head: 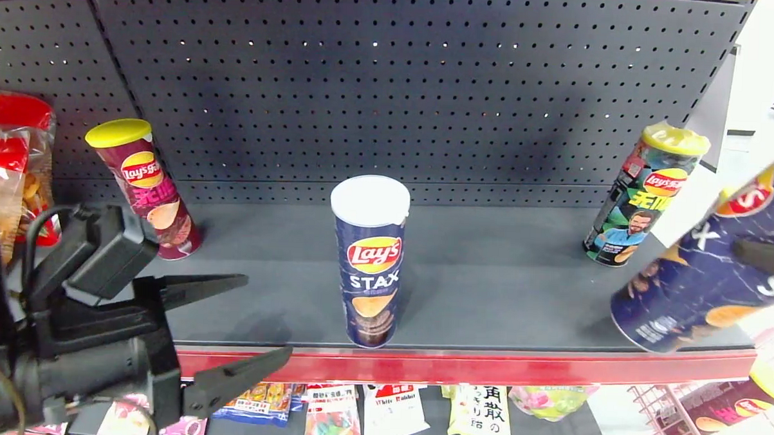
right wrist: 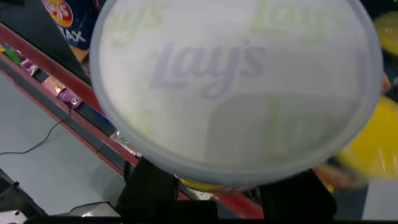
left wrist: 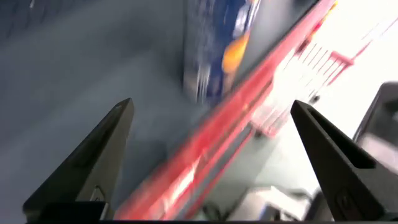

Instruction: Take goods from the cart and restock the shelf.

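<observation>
Looking at a dark grey metal shelf board (head: 500, 292) with a red front lip and a perforated dark back panel (head: 392, 82). Got a navy blue cardboard chip tube with a white plastic lid (head: 369, 262) standing upright mid-shelf, right by the front lip. Also spotting a maroon chip tube with a yellow lid (head: 144, 190) back left and a green-and-black chip tube with a yellow lid (head: 645, 194) back right, both close to the panel and well apart from the middle one. Over at the right end, seeing the right gripper (head: 764, 258) clenched round a second navy blue chip tube (head: 700, 280), tilted, base down by the front lip; can't tell whether touching the board. Down at the left front, finding the left gripper (head: 268, 315) spread wide, nothing between the black pointed fingers, hovering across the red lip. Elsewhere: a red-topped clear snack bag (head: 6, 159) far left, small snack packets (head: 393, 411) on the shelf below, and a pink wire cart (head: 666, 417) lower right with another dark tube (head: 735, 400) lying inside.
</observation>
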Tool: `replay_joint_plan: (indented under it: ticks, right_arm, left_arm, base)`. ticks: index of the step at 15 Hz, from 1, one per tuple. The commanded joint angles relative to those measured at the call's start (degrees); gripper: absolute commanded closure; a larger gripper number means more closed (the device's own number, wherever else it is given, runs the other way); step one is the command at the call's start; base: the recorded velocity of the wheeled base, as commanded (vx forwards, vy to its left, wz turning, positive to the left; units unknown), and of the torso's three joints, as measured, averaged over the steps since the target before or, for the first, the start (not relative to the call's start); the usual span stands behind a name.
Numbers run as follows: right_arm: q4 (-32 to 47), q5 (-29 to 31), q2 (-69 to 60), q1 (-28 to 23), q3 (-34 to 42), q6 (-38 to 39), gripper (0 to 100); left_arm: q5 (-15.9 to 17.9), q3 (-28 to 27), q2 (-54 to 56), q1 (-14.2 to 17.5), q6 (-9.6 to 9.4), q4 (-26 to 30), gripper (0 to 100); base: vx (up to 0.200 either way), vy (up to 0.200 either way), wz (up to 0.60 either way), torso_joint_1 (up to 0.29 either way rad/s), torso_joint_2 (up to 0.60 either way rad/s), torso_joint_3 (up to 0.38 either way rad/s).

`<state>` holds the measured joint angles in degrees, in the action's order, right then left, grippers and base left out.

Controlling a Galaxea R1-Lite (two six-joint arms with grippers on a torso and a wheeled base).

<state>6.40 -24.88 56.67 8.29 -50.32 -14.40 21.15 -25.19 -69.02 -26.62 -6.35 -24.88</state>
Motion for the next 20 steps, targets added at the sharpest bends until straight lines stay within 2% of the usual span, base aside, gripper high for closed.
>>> replay_joint_plan:
  ticks: [1,3,9,20]
  right_arm:
    - [-2.2,0.0,13.4,6.8,-7.4,0.2,100]
    - [-2.3,1.4,18.9,9.8,-11.6,0.2,100]
    - [-2.3,6.2,34.6,18.5,-25.6,0.3,100]
    - [-2.3,6.0,55.6,21.6,-44.4,0.2,100]
  left_arm:
    - [-2.9,2.0,12.6,0.0,-0.15,7.9,0]
    - [-3.1,2.1,15.7,0.0,-0.06,10.3,0]
    - [-4.7,2.1,16.9,0.0,-0.06,10.7,0]
    - [-5.6,6.6,17.7,0.1,0.02,10.6,0]
  base:
    - [0.0,0.0,0.0,0.0,0.0,0.0]
    - [0.0,0.0,0.0,0.0,0.0,0.0]
    - [0.0,0.0,0.0,0.0,0.0,0.0]
    - [0.0,0.0,0.0,0.0,0.0,0.0]
